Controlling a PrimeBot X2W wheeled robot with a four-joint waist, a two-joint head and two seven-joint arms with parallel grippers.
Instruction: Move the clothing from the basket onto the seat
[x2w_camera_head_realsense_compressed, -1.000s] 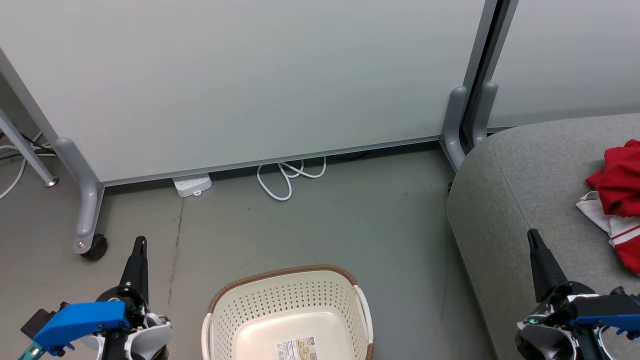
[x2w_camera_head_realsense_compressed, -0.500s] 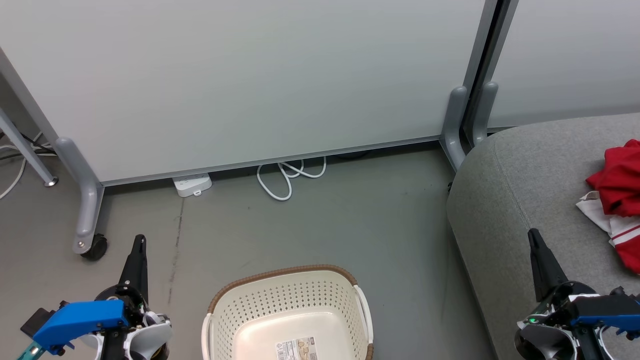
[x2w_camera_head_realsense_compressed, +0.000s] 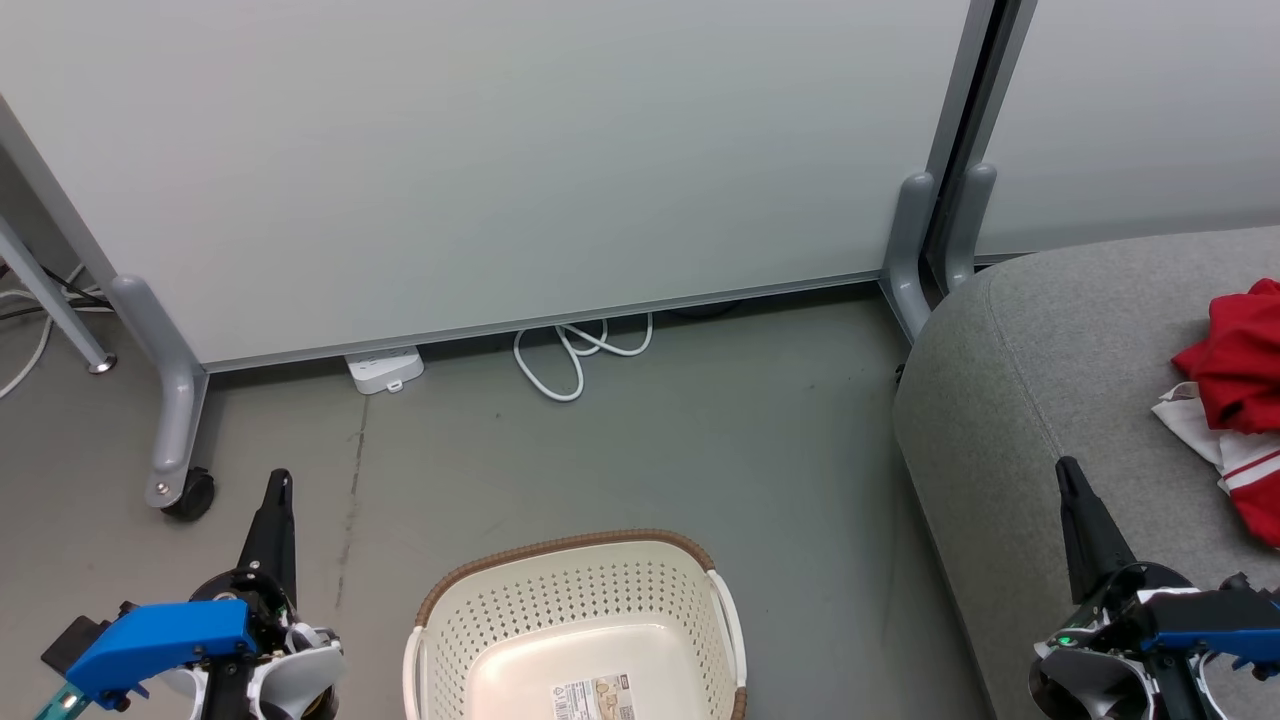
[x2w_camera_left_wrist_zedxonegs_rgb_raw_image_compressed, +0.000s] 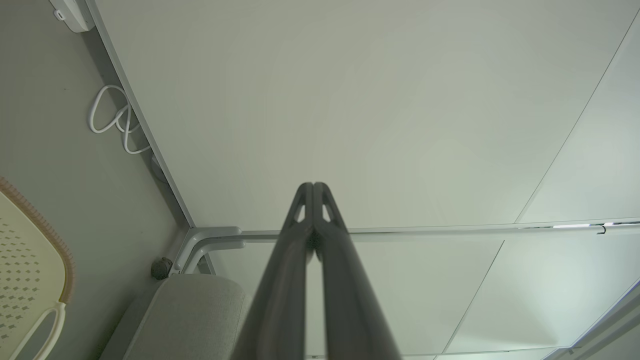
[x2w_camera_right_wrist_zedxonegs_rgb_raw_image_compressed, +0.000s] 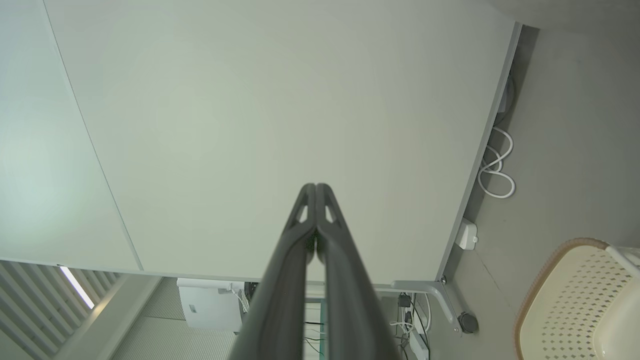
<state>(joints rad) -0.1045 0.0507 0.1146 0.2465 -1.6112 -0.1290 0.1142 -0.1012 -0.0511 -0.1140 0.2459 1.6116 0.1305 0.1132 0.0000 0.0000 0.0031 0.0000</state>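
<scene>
Both end effectors are pinched closed with nothing in them: the left end effector (x2w_camera_head_realsense_compressed: 279, 492) hangs over the grey floor (x2w_camera_head_realsense_compressed: 700, 450) to the left of the cream-white plastic laundry basket with little holes and a brown rim (x2w_camera_head_realsense_compressed: 560, 546), and the right end effector (x2w_camera_head_realsense_compressed: 1068, 482) hangs by the near edge of the big round light-grey fabric seat (x2w_camera_head_realsense_compressed: 1010, 400). The thin red and white sports clothing (x2w_camera_head_realsense_compressed: 1240, 370) lies in a heap on top of the seat, well apart from the basket. The part of the basket that shows is bare but for a paper label (x2w_camera_head_realsense_compressed: 595, 697), yet its near end is cut off, so something may hide there. The job looks nearly or fully done. To finish it well, I think the robot should look down into the whole basket first. If one more piece is in there, the fingers must open before going in, come straight down inside the rim, pinch a good fold of thin cloth, and lift high above the rim. Then drop it well onto the seat beside the heap, not at the round edge.
</scene>
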